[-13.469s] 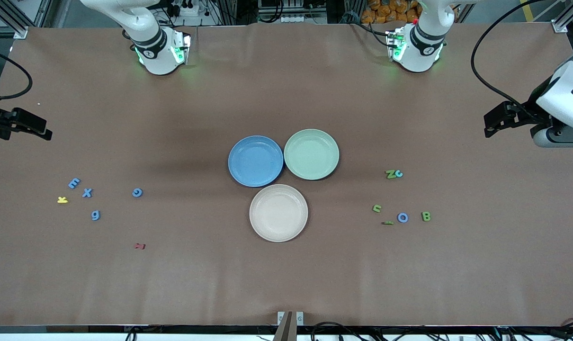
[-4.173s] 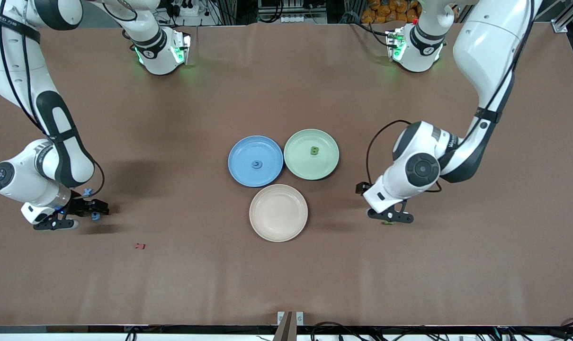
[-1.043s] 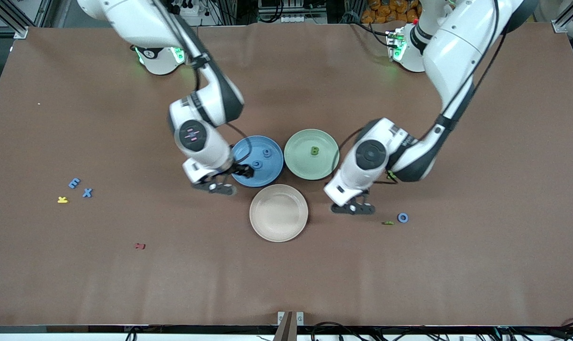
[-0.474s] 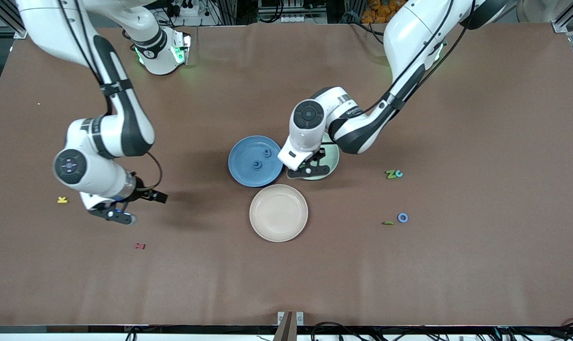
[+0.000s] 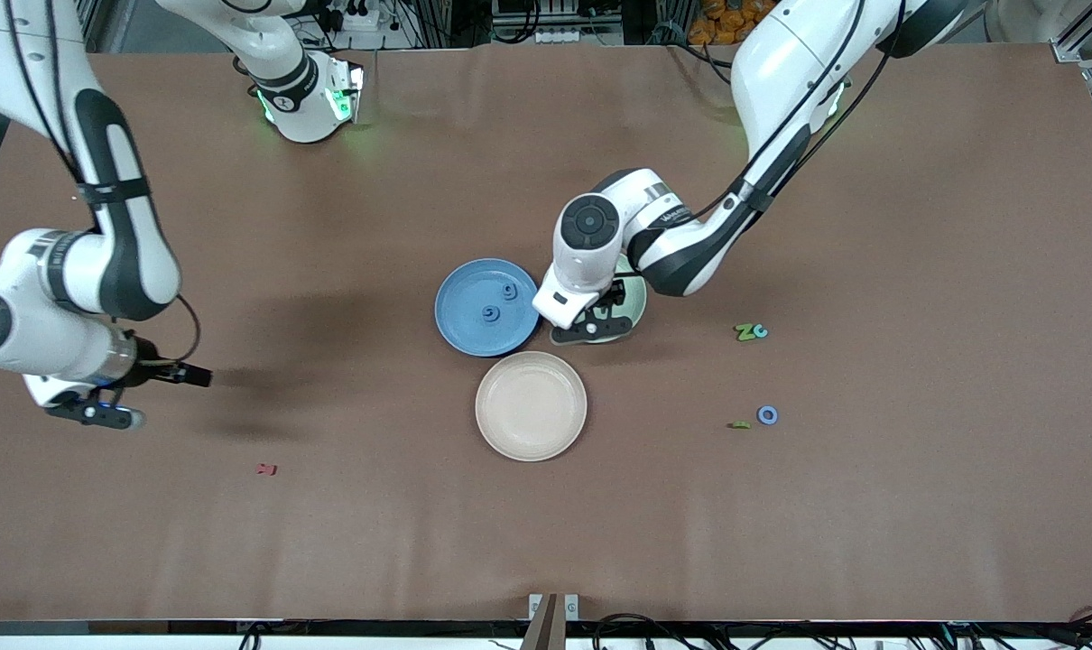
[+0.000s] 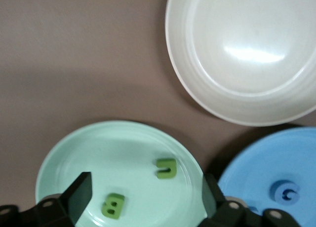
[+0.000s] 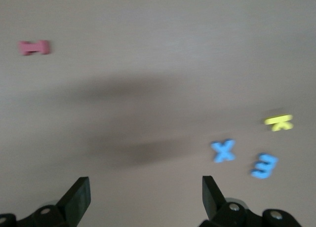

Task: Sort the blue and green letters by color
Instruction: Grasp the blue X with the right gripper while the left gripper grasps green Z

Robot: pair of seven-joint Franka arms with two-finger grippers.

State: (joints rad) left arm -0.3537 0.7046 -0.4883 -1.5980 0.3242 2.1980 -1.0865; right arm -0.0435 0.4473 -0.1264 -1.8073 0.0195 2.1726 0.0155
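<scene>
My left gripper (image 5: 593,327) hangs open over the green plate (image 5: 636,302), nothing between its fingers (image 6: 79,192). Under it, in the left wrist view, the green plate (image 6: 64,158) holds a green B (image 6: 113,206) and a green n-shaped letter (image 6: 166,168). The blue plate (image 5: 460,316) carries two blue letters (image 5: 508,291) (image 5: 489,312). A green Z (image 5: 744,332) touching a pale blue c (image 5: 760,331), a blue O (image 5: 767,414) and a small green piece (image 5: 738,424) lie toward the left arm's end. My right gripper (image 5: 95,415) is open over bare table close to a blue X (image 7: 223,150) and blue E (image 7: 264,165).
A cream plate (image 5: 531,406) sits nearer the front camera than the two coloured plates. A yellow K (image 7: 279,122) lies beside the blue E. A dark red letter (image 5: 266,469) lies alone. My right arm hides the X, E and K in the front view.
My left gripper has opened over the green plate, and the n-shaped letter now lies on it. My right arm has swung from the blue plate out to its own end of the table.
</scene>
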